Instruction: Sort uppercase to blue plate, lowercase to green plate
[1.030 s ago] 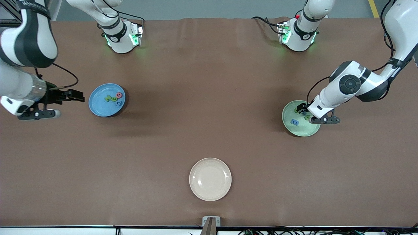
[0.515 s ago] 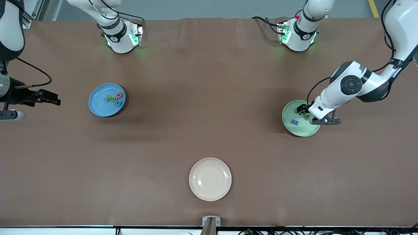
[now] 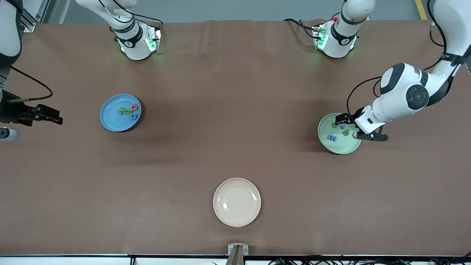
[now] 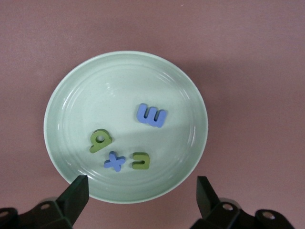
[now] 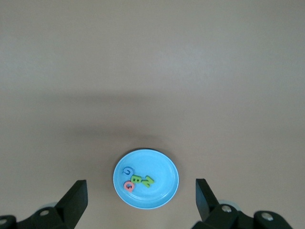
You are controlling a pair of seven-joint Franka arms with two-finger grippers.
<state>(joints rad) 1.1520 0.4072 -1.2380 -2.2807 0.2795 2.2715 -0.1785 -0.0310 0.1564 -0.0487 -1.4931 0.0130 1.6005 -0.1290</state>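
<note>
now, in the front view, the blue plate (image 3: 120,112) is sitting toward the right arm's end of the desk (image 3: 235,110), carrying the four uppercase letters (image 3: 128,110) in a tight cluster. the green plate (image 3: 338,145) is sitting toward the left arm's end, holding the lowercase letters (image 3: 339,130). a cream plate (image 3: 237,201) is lying between the two ends, nearer the camera than both. the right gripper (image 3: 55,118) is hanging at the desk's edge at its own end, well apart from the blue plate. the left gripper (image 3: 341,118) is hovering over the green plate's rim.

in the left wrist view, the left gripper's fingers (image 4: 76,194) are standing wide apart with nothing between them, above the green plate (image 4: 71,100). the blue m (image 4: 151,115), green b (image 4: 100,140), blue t (image 4: 114,161) and green u (image 4: 141,161) are all lying inside it.

in the right wrist view, the right gripper's fingers (image 5: 75,199) are also standing apart and empty, high over the blue plate (image 5: 164,191), where the n (image 5: 148,181), b (image 5: 137,180), g (image 5: 127,172) and q (image 5: 128,185) are lying together.
</note>
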